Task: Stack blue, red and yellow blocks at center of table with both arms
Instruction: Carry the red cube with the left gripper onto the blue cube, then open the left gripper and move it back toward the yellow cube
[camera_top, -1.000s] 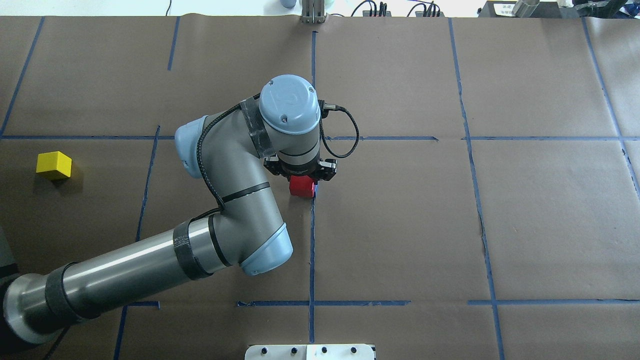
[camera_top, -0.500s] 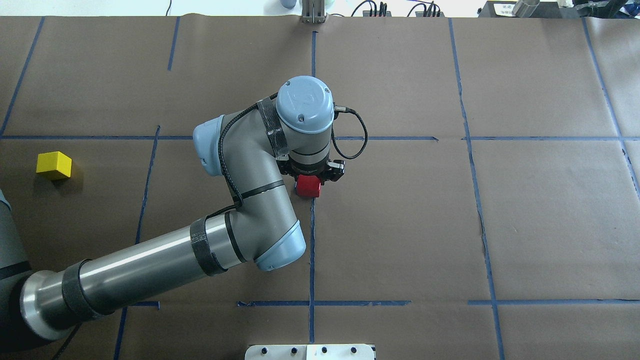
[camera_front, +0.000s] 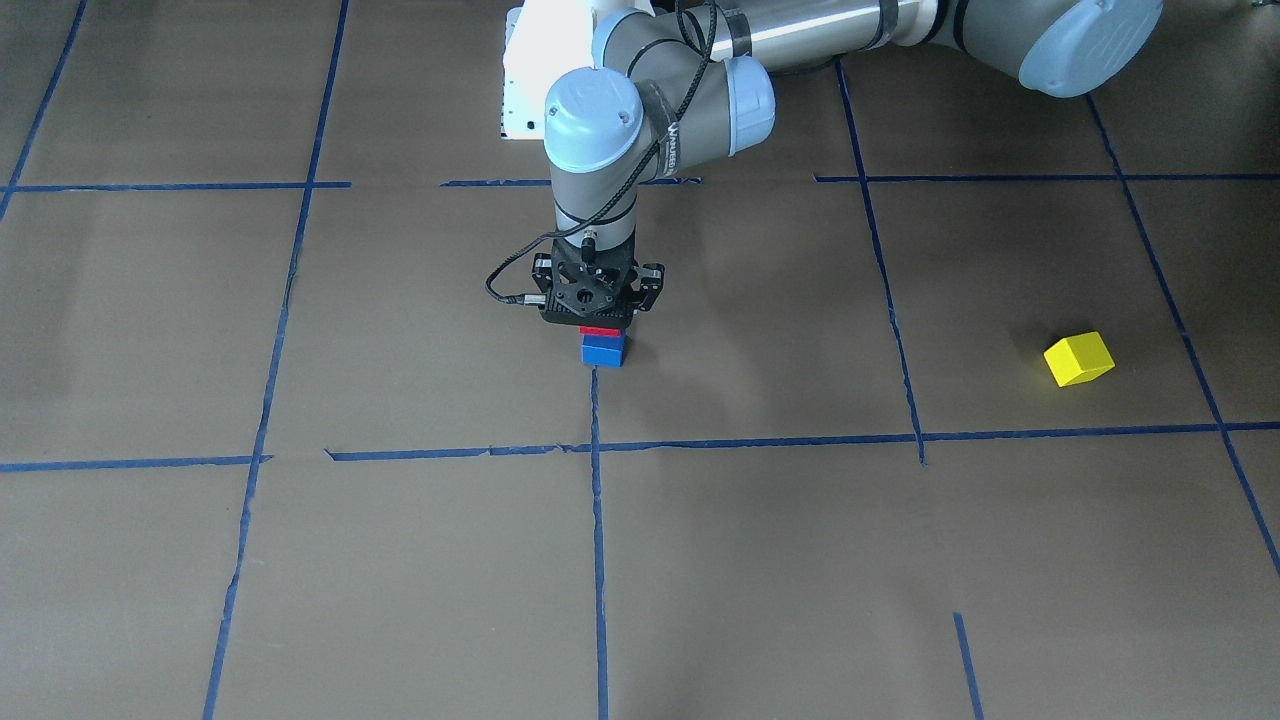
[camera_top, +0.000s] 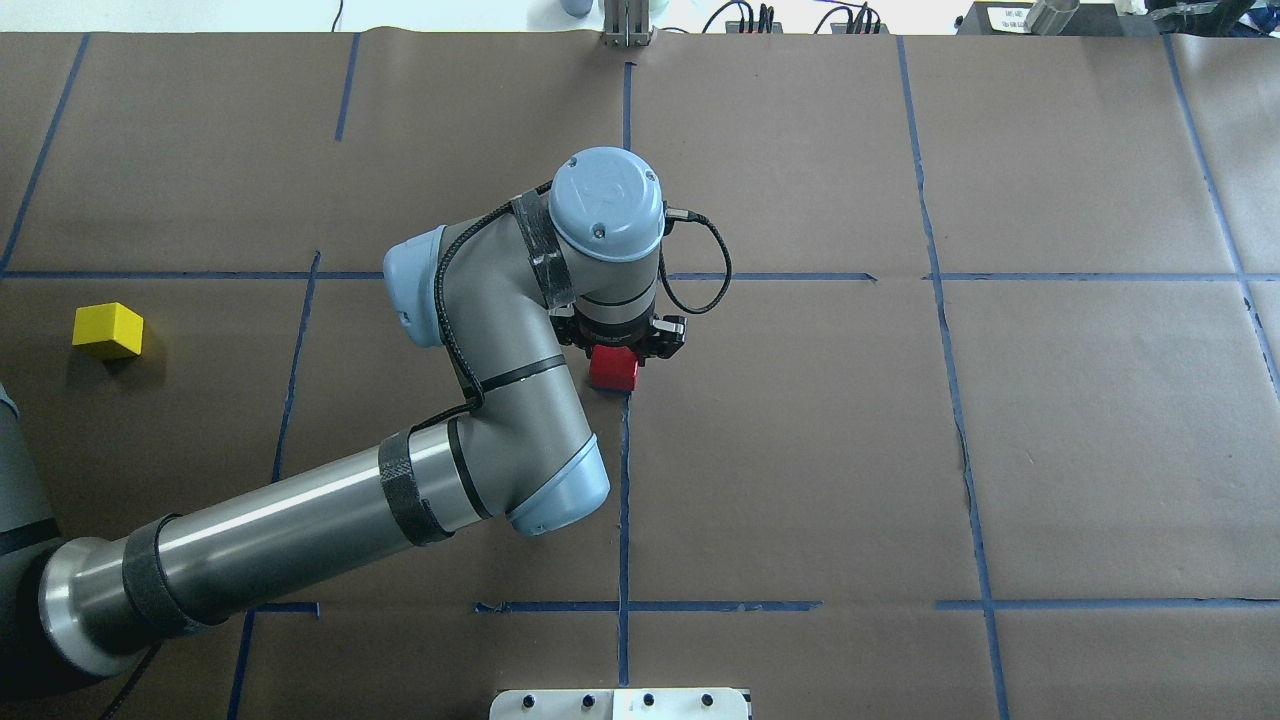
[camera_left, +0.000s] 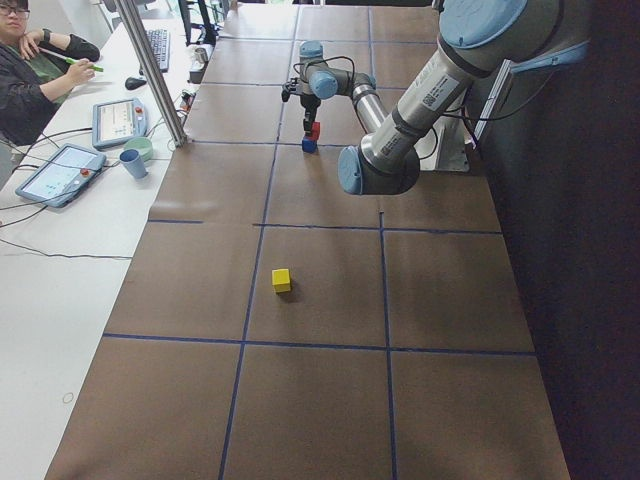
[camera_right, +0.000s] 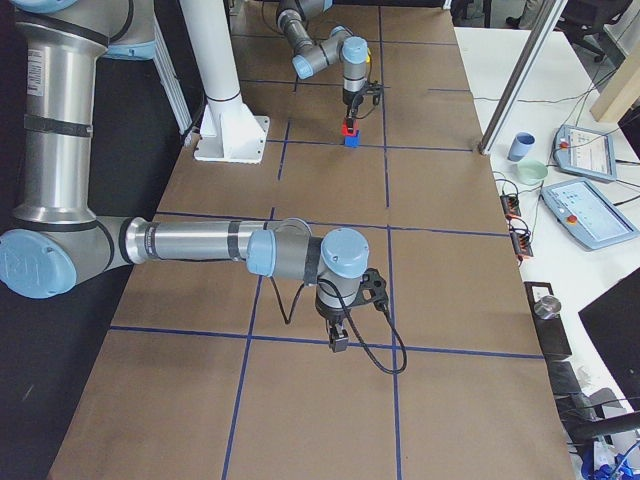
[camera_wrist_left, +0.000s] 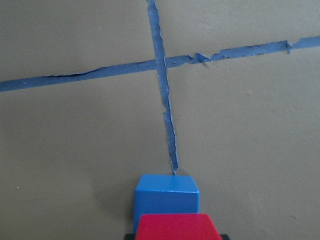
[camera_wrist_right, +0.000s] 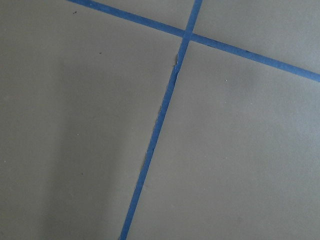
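Left gripper (camera_front: 598, 325) is low over the middle of the table (camera_front: 900, 560) and looks clamped on the red block (camera_front: 600, 331), though the fingers are mostly hidden under the wrist, so not certain. Red block sits on or just above the blue block (camera_front: 603, 351), roughly squared up in the left wrist view. Step: placing red on blue. Next: let go, lift straight up without nudging the stack, then get the yellow block (camera_front: 1079, 359), well apart on the robot's left. Right gripper (camera_right: 338, 338) shows only in the right side view, so I can't tell whether it's open or closed.
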